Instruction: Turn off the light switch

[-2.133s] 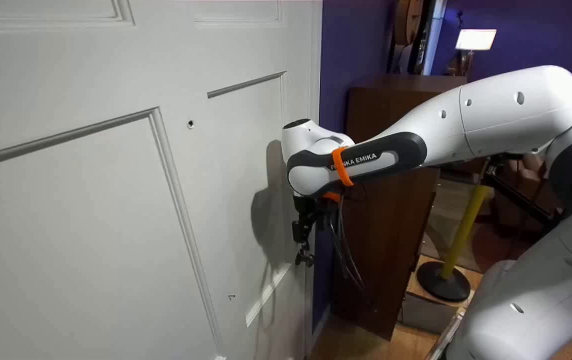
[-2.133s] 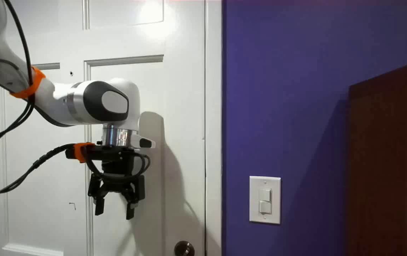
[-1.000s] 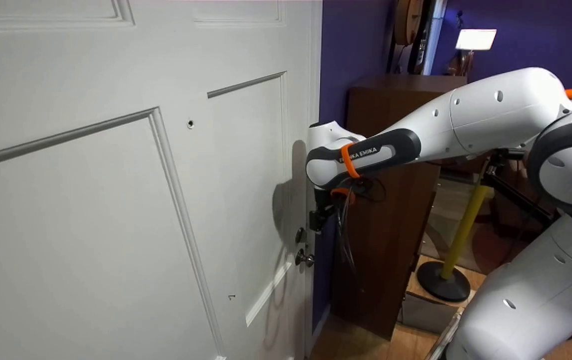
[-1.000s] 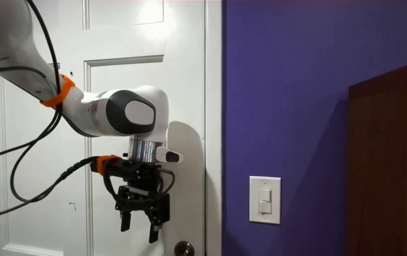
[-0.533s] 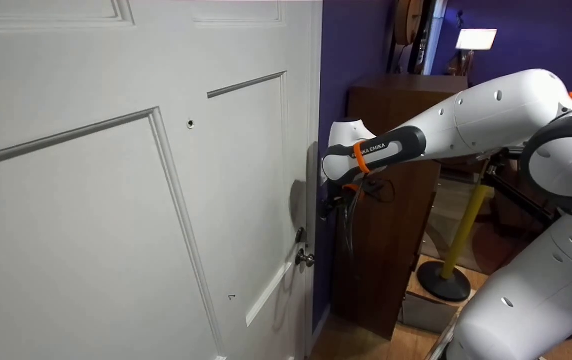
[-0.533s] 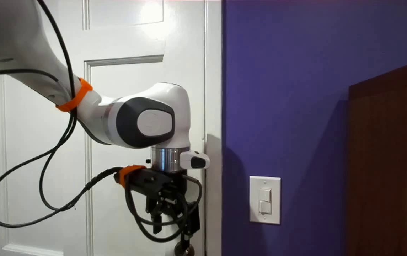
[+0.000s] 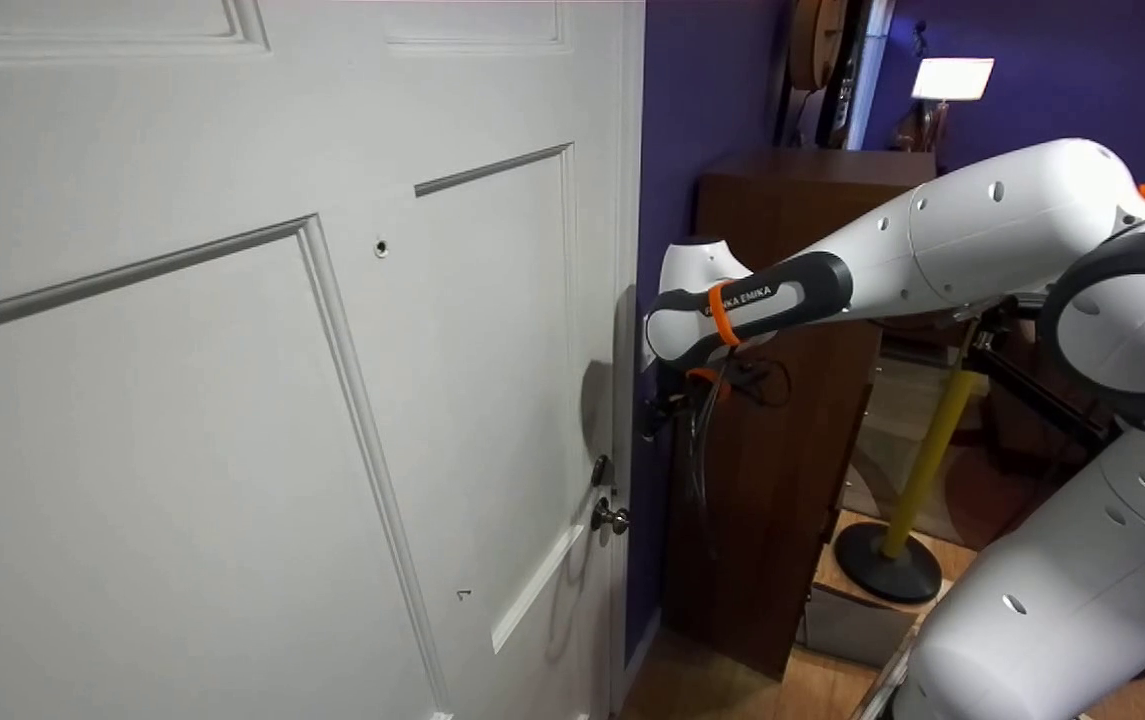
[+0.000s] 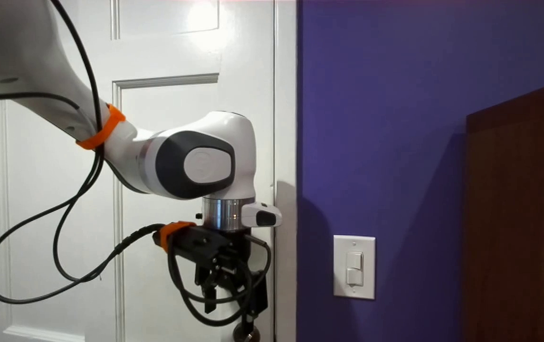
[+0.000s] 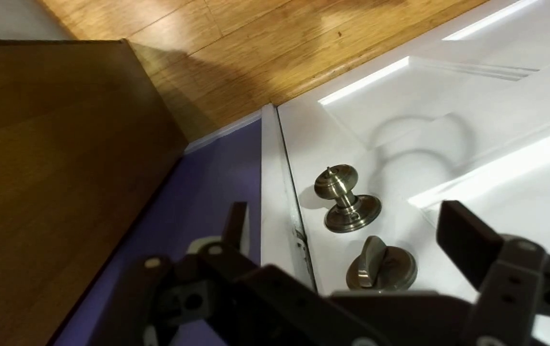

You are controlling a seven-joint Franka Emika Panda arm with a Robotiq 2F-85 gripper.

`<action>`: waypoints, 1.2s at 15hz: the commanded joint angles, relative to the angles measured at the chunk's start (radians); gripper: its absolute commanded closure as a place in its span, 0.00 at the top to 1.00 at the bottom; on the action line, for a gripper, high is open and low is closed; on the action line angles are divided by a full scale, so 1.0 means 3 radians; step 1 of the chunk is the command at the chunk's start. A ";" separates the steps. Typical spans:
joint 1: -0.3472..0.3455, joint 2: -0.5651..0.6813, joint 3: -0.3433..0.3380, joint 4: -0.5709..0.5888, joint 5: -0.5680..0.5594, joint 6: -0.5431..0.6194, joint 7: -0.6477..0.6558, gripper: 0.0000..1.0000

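In an exterior view, the light switch [image 8: 354,267] sits on the wall [image 8: 381,156] between door [image 8: 162,102] and cabinet [image 8: 521,218].

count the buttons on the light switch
2: the upper button and, directly beneath, the lower button, both on the light switch in an exterior view.

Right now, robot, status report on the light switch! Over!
Pincer open, holding nothing. Not touching light switch, up on purple wall. Dangling cable might snag.

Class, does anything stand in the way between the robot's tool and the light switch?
Nothing visible does: in an exterior view, the gap from the tool to the light switch shows white door trim and purple wall behind.
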 commanded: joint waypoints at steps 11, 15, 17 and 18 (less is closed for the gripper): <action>-0.0220 0.0410 -0.0490 0.0306 0.0995 0.0775 -0.0444 1.00; -0.0253 0.0588 -0.0520 0.0458 0.1360 0.0890 -0.0539 1.00; -0.0273 0.0499 -0.0484 0.0369 0.1220 0.0850 -0.0465 1.00; -0.0277 0.0528 -0.0483 0.0392 0.1238 0.0858 -0.0465 1.00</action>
